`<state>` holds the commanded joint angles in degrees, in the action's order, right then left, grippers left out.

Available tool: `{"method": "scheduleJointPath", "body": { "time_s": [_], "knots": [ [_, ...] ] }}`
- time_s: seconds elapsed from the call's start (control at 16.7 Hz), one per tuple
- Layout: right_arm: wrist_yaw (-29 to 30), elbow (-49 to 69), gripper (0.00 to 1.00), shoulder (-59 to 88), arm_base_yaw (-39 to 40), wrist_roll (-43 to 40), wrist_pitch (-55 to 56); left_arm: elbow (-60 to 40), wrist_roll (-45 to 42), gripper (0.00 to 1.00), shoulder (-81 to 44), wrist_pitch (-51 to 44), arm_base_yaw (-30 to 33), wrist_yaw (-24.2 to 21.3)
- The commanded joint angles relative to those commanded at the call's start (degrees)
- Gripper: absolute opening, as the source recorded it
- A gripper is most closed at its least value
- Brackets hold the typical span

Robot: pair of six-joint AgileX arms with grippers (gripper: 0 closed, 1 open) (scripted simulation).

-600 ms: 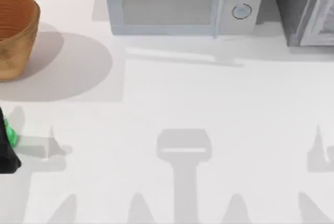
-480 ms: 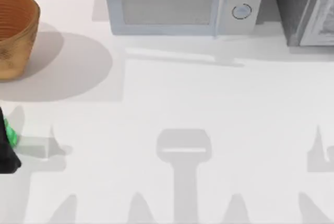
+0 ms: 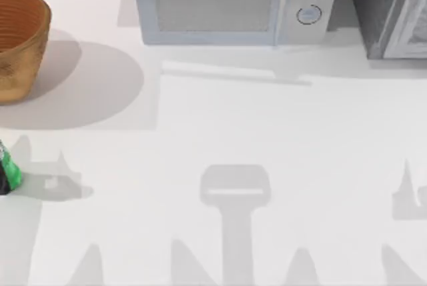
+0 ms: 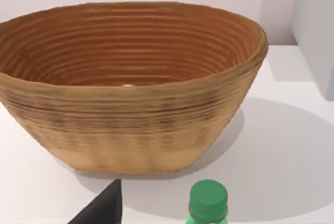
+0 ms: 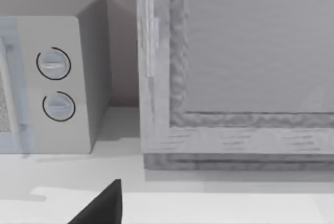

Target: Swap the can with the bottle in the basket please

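Observation:
The wicker basket point(image 3: 17, 46) stands at the table's far left rear, and in the left wrist view the basket point(image 4: 130, 125) is close ahead. A small pale spot shows just over its near rim; I cannot tell if it is the can. The green bottle point(image 3: 11, 171) stands upright at the left edge of the table, in front of the basket. Its green cap point(image 4: 207, 201) shows low in the left wrist view. My left gripper point(image 4: 167, 211) is open around the bottle, one dark finger point(image 4: 104, 209) well apart from it. My right gripper point(image 5: 167, 211) is open, parked off the right.
A grey microwave point(image 3: 227, 6) stands at the back centre, with its two dials point(image 5: 55, 83) in the right wrist view. A larger grey appliance point(image 3: 393, 13) fills the back right corner. Arm shadows fall across the open white tabletop point(image 3: 233, 133).
The dark body of my left arm has slid almost out of the top view's left edge. The green bottle stays about where it was.

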<state>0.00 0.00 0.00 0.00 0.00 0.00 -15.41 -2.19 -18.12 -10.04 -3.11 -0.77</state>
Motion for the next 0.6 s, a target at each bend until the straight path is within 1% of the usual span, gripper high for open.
{"method": "scheduleJointPath", "body": {
  "time_s": [0.24,0.6],
  "knots": [
    [0.0,0.0,1.0,0.0,0.0,0.0,0.0,-17.2,-2.3,1.0,-18.1,-9.8,-2.3,-1.9],
    [0.0,0.0,1.0,0.0,0.0,0.0,0.0,-49.0,-6.1,1.0,-51.1,-27.5,-6.1,-6.1]
  ]
}}
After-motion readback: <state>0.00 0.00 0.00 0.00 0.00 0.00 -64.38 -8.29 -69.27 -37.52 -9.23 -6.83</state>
